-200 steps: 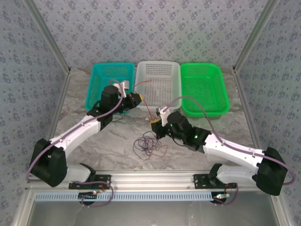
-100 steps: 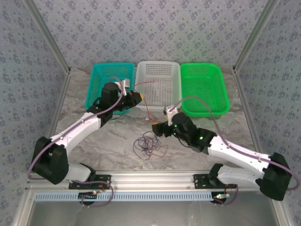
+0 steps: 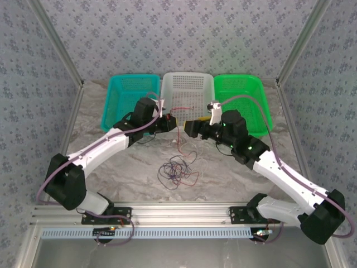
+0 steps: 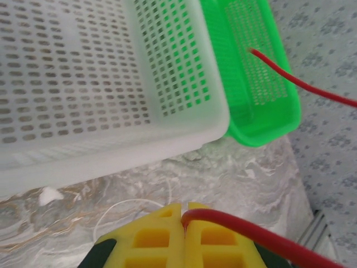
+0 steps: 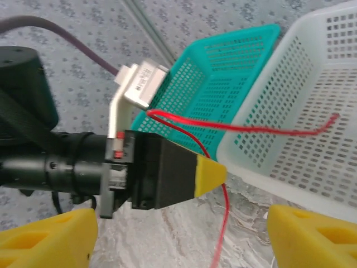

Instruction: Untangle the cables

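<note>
Marbled tabletop (image 3: 134, 170); left gripper (image 3: 170, 120) clamped on red cable (image 4: 251, 233), strand hanging toward cable tangle (image 3: 177, 170); right gripper (image 3: 189, 127) wide open, empty, just right of strand.

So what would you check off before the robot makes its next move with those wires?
1. Left hand shut on the red cable: ok.
2. Right hand open and holding nothing: ok.
3. Hands close together but not touching: ok.
4. Red cable's free end over the white basket: ok.
5. Red cable clear of the tangle: not ok, it runs down to it.
6. Rest of the tangle sorted out: cannot tell.
</note>
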{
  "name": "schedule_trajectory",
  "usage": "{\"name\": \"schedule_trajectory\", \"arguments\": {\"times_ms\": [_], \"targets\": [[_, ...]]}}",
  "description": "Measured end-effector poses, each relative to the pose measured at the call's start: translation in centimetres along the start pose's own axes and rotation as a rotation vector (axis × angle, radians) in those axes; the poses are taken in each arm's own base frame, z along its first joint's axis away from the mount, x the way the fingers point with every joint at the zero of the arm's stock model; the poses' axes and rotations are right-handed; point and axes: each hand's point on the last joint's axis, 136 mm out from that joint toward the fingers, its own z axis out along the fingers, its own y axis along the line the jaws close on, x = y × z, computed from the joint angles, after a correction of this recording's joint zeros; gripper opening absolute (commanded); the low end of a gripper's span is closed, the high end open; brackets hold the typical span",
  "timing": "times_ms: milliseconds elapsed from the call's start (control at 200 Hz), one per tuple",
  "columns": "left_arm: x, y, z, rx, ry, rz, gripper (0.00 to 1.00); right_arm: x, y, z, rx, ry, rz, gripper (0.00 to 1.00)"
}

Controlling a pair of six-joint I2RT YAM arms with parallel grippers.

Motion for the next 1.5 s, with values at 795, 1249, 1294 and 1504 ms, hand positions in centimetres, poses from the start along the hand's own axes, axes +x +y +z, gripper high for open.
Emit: {"name": "schedule_trajectory", "arguments": {"times_ms": [795, 1249, 1294, 1504], "targets": [[1.1, -2.4, 0.3, 0.002, 0.0, 0.096, 0.0, 1.6, -0.5, 4.7, -0.017, 0.021, 0.178, 0.8], [2.0, -3.2, 0.5, 0.007, 0.016, 0.136, 0.0, -1.9, -3.1, 4.6, 0.084, -0.147, 0.253, 0.62], [2.3, -3.2, 0.6, 0.005, 0.026, 0.138, 0.0, -2.0, -3.3, 4.9, 0.095, -0.15, 0.256, 0.57], [3.2, -3.5, 0.7, 0.007, 0.052, 0.176, 0.0, -2.9, -3.8, 5.6, 0.148, -0.148, 0.221, 0.34]]}}
